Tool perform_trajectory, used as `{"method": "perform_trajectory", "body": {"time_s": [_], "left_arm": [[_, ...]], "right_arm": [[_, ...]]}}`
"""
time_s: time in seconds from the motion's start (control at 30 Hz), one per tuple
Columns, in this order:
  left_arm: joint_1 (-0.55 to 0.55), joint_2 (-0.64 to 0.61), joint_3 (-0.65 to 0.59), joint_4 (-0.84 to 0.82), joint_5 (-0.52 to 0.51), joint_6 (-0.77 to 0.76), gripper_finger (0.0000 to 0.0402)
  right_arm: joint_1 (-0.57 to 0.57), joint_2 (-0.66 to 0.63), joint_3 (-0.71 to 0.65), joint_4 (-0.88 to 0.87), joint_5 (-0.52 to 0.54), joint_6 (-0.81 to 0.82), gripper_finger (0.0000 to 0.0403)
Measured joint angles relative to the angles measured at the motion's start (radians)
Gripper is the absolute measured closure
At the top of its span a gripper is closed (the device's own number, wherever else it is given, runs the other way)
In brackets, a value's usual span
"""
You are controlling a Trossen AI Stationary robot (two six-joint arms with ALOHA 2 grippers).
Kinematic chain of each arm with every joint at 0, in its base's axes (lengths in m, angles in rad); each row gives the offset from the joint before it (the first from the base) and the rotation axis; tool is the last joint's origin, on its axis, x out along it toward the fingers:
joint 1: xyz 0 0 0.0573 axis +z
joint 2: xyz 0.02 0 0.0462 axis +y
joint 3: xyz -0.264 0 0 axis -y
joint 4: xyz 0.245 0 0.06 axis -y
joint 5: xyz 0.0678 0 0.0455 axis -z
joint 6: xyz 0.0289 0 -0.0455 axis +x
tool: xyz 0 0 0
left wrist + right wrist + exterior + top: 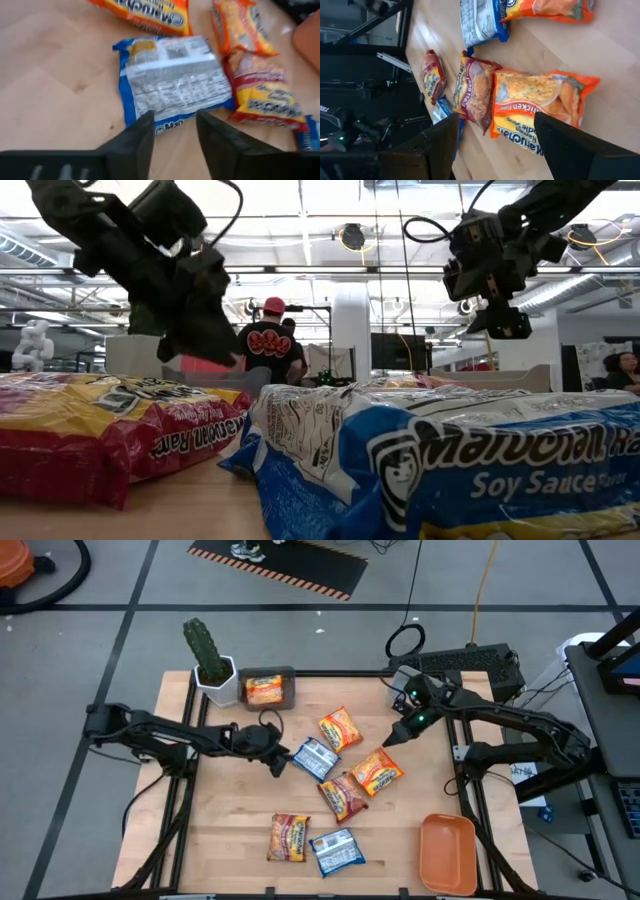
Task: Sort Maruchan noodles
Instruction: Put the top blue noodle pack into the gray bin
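Hovering just left of a blue-white Maruchan packet [316, 757] at the table's centre, the left gripper [279, 762] has its fingers parted narrowly, nothing between them. The right gripper [392, 737] hangs with jaws wide and empty above an orange-yellow chicken packet [378, 771]. Another orange packet [340, 728] lies near, a red-brown one [343, 796] touches the chicken packet, two more packets [312, 843] lie at the front edge, and one [263, 689] sits in a grey bin [288, 688].

Left hand [283, 759] low, fingers parted; right hand [397, 734] raised, open.
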Motion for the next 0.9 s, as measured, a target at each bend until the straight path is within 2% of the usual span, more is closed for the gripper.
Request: {"method": "perform_trajectory", "body": {"time_s": [0.17,0.27,0.4,0.6,0.9], "left_arm": [[-0.028,0.067,0.000,0.020,-0.048,-0.001,0.0161],[-0.047,0.104,0.000,0.006,-0.051,0.039,0.0139],[-0.068,0.171,0.000,-0.012,-0.049,0.116,0.0136],[-0.077,0.249,0.000,0.083,-0.101,0.236,0.0135],[-0.073,0.321,0.002,0.174,-0.132,0.381,0.0135]], "right_arm": [[0.000,-0.021,0.000,-0.001,-0.031,-0.004,0.0151],[0.000,-0.043,0.000,-0.013,-0.053,-0.006,0.0151],[0.000,-0.082,0.000,-0.034,-0.053,-0.010,0.0151],[0.000,-0.129,0.000,-0.040,-0.050,0.001,0.0151],[0.001,-0.145,0.000,0.002,0.045,0.097,0.0151]]}}
